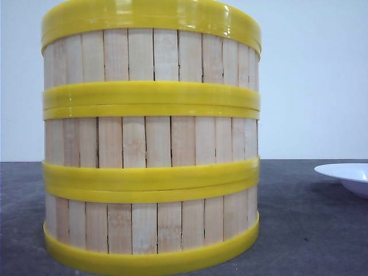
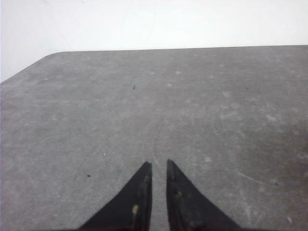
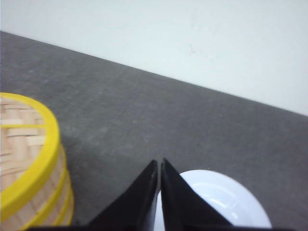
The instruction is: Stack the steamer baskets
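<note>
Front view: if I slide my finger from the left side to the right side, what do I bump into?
Stack of three steamer baskets → bare gray table → white plate at the right edge.

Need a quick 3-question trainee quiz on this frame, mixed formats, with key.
1. True or false: the steamer baskets stand as one stack on the table.
2. How many baskets are in the stack? A) two B) three C) four
3. Fill in: the right pincer hangs above a white ____.

Key: 1 true. 2 B. 3 plate. Extra note: both the right pincer and the left pincer are shut and hold nothing.
</note>
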`<action>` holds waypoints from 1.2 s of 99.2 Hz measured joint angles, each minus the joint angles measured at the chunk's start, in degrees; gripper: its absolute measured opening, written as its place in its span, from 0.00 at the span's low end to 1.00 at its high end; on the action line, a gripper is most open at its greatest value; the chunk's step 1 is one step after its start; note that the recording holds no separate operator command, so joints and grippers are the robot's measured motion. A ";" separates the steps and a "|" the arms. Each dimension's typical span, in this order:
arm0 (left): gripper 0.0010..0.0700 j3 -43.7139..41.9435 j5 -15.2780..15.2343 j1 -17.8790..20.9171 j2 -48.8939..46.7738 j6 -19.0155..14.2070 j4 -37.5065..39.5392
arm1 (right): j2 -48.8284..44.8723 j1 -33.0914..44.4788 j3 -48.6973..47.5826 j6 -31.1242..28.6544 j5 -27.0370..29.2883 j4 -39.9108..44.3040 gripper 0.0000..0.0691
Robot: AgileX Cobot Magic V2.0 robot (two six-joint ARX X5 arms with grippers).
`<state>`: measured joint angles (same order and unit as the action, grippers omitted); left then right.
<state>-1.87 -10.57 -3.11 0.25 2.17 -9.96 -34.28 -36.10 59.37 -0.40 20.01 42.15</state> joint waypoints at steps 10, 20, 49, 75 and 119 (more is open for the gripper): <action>0.03 0.00 0.00 0.00 0.00 0.02 0.00 | 0.85 7.04 -0.68 4.83 -5.90 -3.06 0.01; 0.03 0.00 0.00 0.00 0.00 0.00 0.00 | 3.65 13.90 -4.70 8.79 -10.82 -8.46 0.01; 0.03 0.00 0.00 0.00 0.00 0.02 -0.02 | 16.15 27.89 -26.29 9.75 -14.47 -23.61 0.01; 0.03 0.00 0.00 0.00 0.00 0.02 0.00 | 25.97 33.97 -44.87 1.22 -15.65 -30.75 0.01; 0.03 0.00 0.00 0.00 0.00 0.02 -0.02 | 33.92 37.31 -56.74 -2.45 -20.00 -32.20 0.01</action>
<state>-1.87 -10.57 -3.11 0.25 2.20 -9.98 -0.36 1.21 2.63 -2.85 0.01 9.96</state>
